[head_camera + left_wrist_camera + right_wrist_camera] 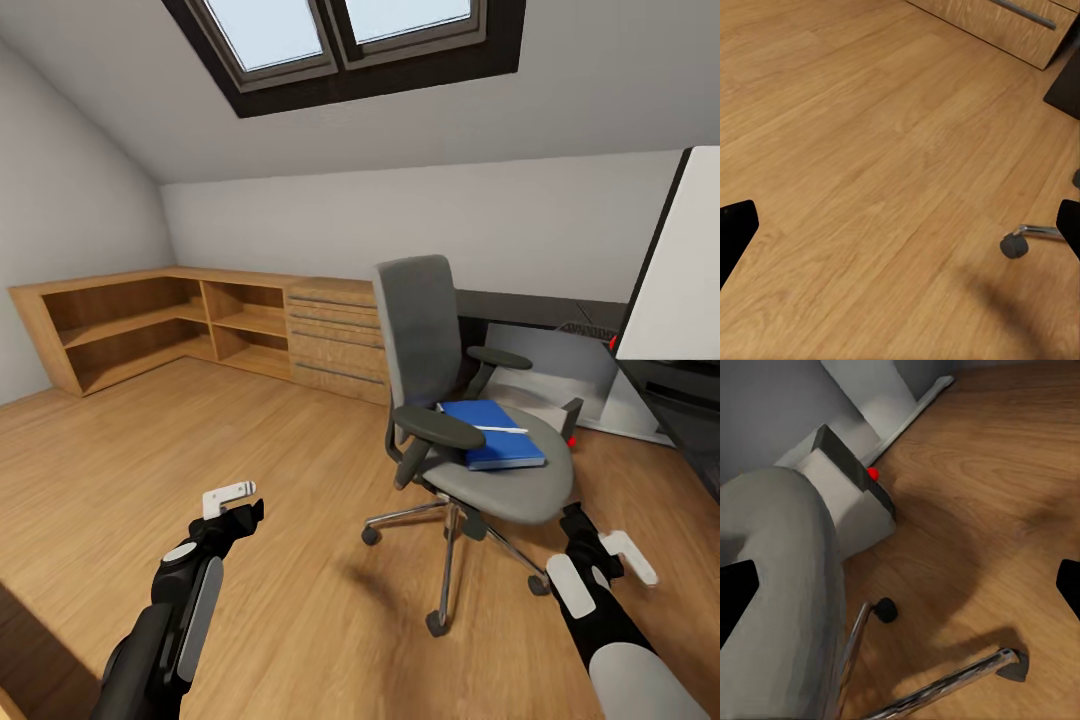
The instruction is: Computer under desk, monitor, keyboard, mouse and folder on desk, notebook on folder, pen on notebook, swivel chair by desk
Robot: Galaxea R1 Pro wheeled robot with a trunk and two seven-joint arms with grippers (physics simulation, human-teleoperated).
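The grey swivel chair (430,340) stands on the wood floor in the middle of the head view. A blue folder (495,445) lies on its seat with the thin pale pen (497,428) on top; I cannot tell the notebook apart from it. Behind the chair the light-grey computer (555,365) with a red mark sits low beside the black desk (690,415). The monitor (675,265) stands at the right edge. The keyboard is partly in view on the desk, left of the monitor; I cannot make out the mouse. My left gripper (240,505) hangs open left of the chair. My right gripper (605,540) is open by the chair's base.
A light wooden dresser (335,340) and corner shelves (140,325) line the far wall under a skylight. The chair's chrome legs (945,682) and a caster (1011,244) spread over the floor close to both grippers. Open floor lies to the left.
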